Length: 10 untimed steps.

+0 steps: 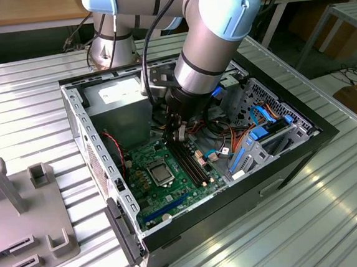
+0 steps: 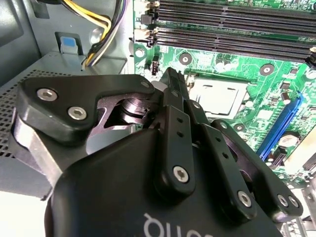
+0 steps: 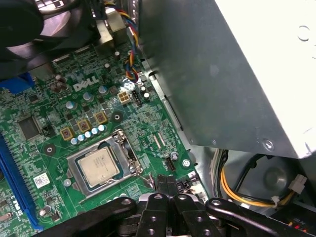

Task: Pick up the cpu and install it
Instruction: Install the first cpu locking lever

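On the exterior view's left, one grey plastic fixture [image 1: 23, 216] with upright posts sits on the ribbed metal tabletop [image 1: 287, 236]. Further right lies one open computer case [image 1: 100, 171], and flat inside it one green circuit board [image 1: 170, 184]. One cpu [image 1: 159, 170] rests in the socket on that board, its silver-grey face up. Just right of the socket run the black memory slots [image 1: 190, 160], and right of those are one bundle of coloured cables [image 1: 229, 141] and blue drive brackets [image 1: 254, 142]. One robot arm [image 1: 214, 36] reaches down into the case, and its gripper [image 1: 177, 133] hangs over the board, above and just behind the cpu, apart from it.

The first wrist view adds what the exterior view cannot resolve: the cpu [image 3: 100, 165] framed by a metal socket bracket [image 3: 126, 148], a row of small gold-coloured square parts [image 3: 83, 127], a blue slot [image 3: 17, 197] along the board's edge, and the grey power supply box [image 3: 222, 74] with yellow wires [image 3: 237, 195] beneath it. The second wrist view shows the cpu [image 2: 216, 97] from the opposite side, four long memory slots [image 2: 232, 29] and a blue slot [image 2: 284, 126].

In both wrist views the jaws are clenched together, fingertips meeting with no gap and nothing between them; the gripper [image 3: 167, 181] [image 2: 174, 79] holds nothing and hovers near the socket's corner, not touching the cpu.
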Each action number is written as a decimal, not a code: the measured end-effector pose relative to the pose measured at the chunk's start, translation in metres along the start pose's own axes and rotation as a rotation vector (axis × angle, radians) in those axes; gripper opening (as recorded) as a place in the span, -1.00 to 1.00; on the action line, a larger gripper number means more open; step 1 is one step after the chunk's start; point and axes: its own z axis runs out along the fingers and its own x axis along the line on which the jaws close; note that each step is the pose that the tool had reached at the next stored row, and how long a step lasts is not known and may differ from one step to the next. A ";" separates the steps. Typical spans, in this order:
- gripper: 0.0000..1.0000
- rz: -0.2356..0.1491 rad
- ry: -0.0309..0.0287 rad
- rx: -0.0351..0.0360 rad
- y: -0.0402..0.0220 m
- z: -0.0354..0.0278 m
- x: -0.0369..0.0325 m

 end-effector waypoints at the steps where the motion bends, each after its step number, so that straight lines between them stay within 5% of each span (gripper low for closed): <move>1: -0.79 -0.012 0.0017 -0.0008 0.0004 0.0000 0.0004; 10: -0.79 -0.134 0.0204 -0.0086 0.0006 0.0000 0.0016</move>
